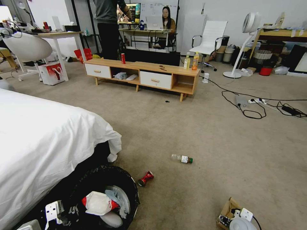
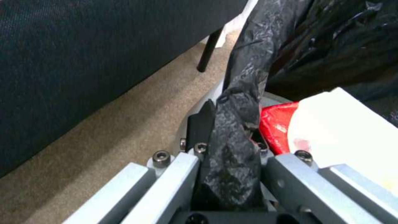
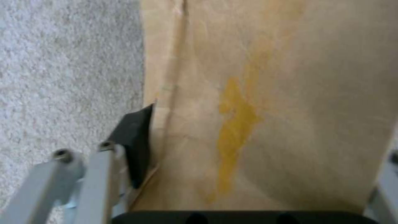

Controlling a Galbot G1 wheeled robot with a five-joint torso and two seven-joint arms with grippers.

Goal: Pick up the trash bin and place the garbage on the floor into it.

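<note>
A carpeted room seen from the robot's head, with the trash bin (image 1: 105, 195) as the main landmark at the lower left, standing close against the white-sheeted bed (image 1: 41, 140). The bin is lined with a crinkly black bag folded over its rim, and inside it lie a red-and-white packet (image 1: 97, 203) and crumpled white tissue (image 1: 120, 198). The left gripper (image 2: 230, 155) is at the bin's rim on the side nearest the bed; in the left wrist view its fingers (image 2: 201, 124) are closed on the bag-covered rim, one outside and one inside, with the packet just beside them. On the carpet just to the right of the bin lies a crushed red can (image 1: 145, 178). Farther from the bin, up and to the right, a small clear bottle (image 1: 181, 158) with a green cap lies on its side. Well to the right of the bin, at the lower edge of the head view, the right gripper (image 1: 238, 220) is down at a tan paper bag (image 1: 228, 207) on the floor. In the right wrist view the bag (image 3: 265, 109) lies between the spread fingers (image 3: 135, 140), one dark pad touching its edge; I cannot tell whether they have hold of it. Far beyond the bin, a low wooden cabinet (image 1: 144, 75) stands across the room.
</note>
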